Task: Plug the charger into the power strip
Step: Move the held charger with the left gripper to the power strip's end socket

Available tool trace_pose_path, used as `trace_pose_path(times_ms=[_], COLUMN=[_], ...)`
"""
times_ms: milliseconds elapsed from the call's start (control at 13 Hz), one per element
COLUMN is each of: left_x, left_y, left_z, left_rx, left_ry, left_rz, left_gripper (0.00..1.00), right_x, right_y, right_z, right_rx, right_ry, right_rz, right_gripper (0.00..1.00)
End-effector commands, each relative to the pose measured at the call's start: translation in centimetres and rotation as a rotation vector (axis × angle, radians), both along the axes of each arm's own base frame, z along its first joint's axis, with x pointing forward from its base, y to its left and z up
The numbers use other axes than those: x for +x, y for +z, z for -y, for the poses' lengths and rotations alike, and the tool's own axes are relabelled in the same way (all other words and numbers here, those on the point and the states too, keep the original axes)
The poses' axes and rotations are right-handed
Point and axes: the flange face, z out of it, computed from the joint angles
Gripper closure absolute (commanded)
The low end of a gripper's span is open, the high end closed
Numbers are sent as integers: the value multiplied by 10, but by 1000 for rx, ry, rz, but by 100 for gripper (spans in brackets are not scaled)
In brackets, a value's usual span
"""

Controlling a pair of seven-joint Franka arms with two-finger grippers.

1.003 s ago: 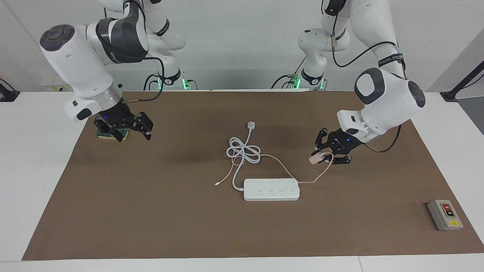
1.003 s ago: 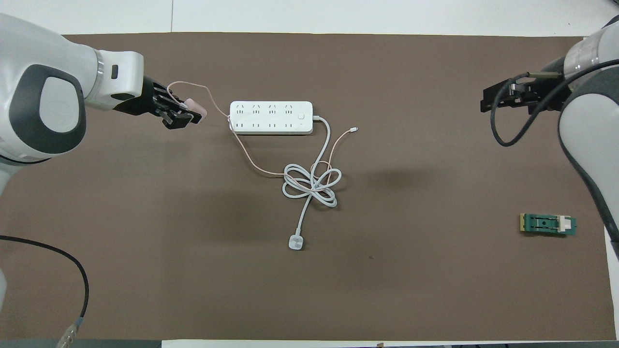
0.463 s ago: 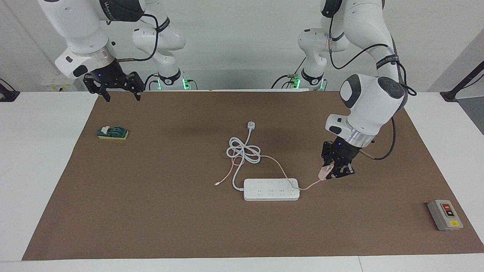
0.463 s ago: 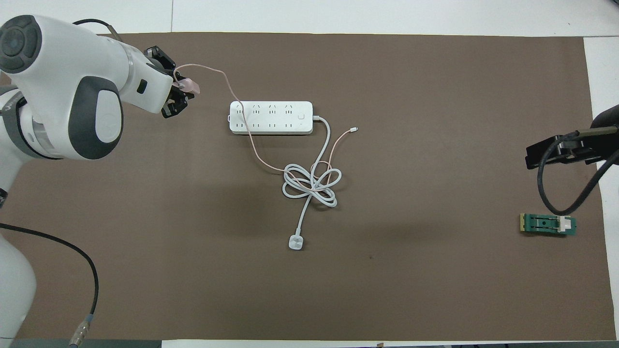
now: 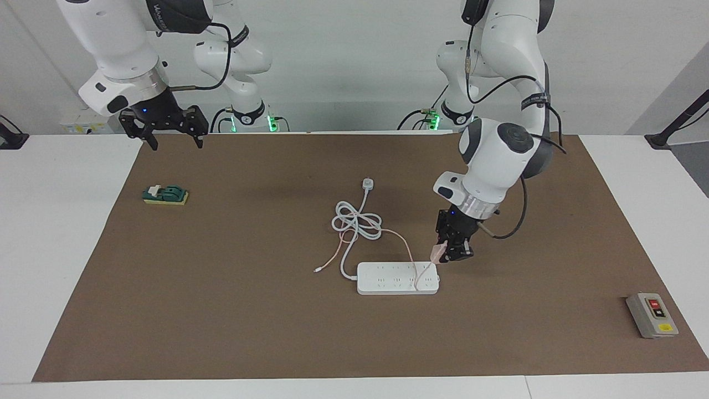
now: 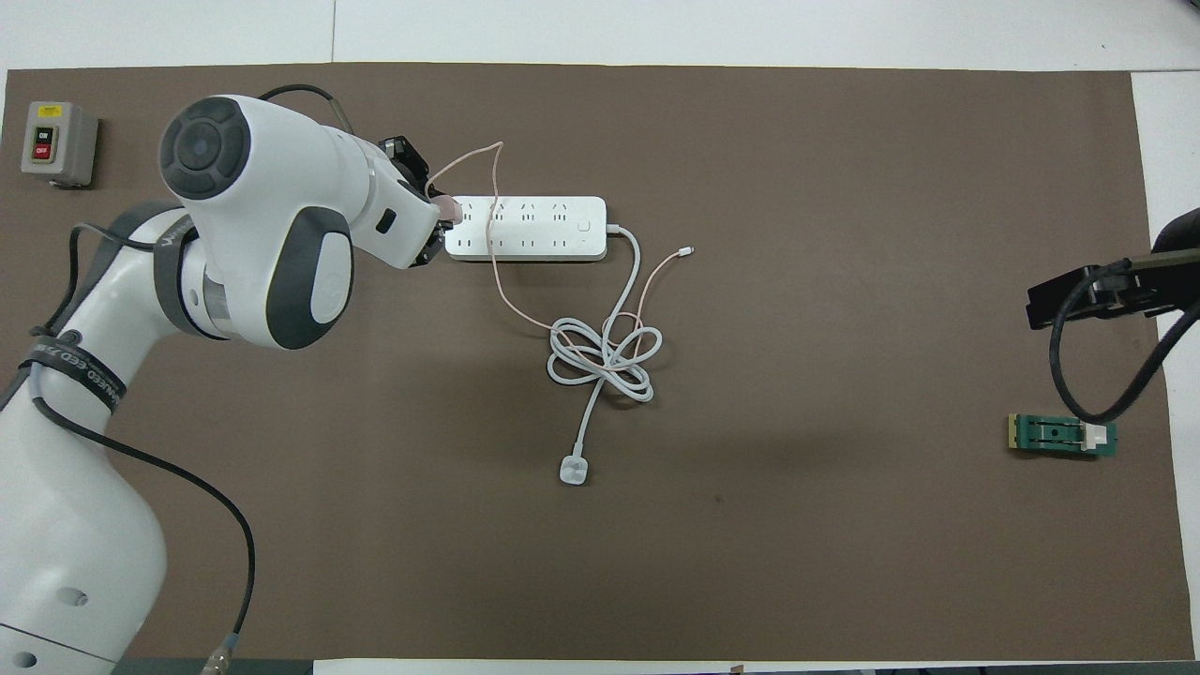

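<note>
Left gripper: just right of frame centre in the facing view, pointing down over the power strip's end toward the left arm's side; fingers pinching the charger.
Charger: pale pink, held in the air above that end of the strip; not seated in a socket as far as the facing view shows.
Pink cable: loops from the charger across the strip top, runs through the white cord coil.
Power strip: flat on the brown mat, centre of frame.
Right gripper: upper left of the facing view, raised over the mat's edge, fingers spread, holding nothing; arm waits.
Green block: left of frame, below the right gripper.
Grey switch box: lower right corner.
</note>
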Motion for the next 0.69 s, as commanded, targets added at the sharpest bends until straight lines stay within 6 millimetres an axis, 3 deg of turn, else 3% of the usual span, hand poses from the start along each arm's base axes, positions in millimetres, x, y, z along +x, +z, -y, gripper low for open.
trace_pose_path(times_ms=[0, 77, 617], left_x=[-16, -19, -7], left_y=[-8, -11, -8], left_z=[10, 16, 3], left_rx=[31, 76, 164], left_ry=[-17, -56, -98], left_rz=[-1, 6, 79], left_gripper=[100, 100, 100], right_x=[-13, -16, -14], right_y=[5, 5, 1], right_z=[5, 5, 8], right_rx=[-9, -8, 3], right_ry=[17, 16, -25], right_rz=[-25, -40, -36], right_gripper=[0, 0, 0])
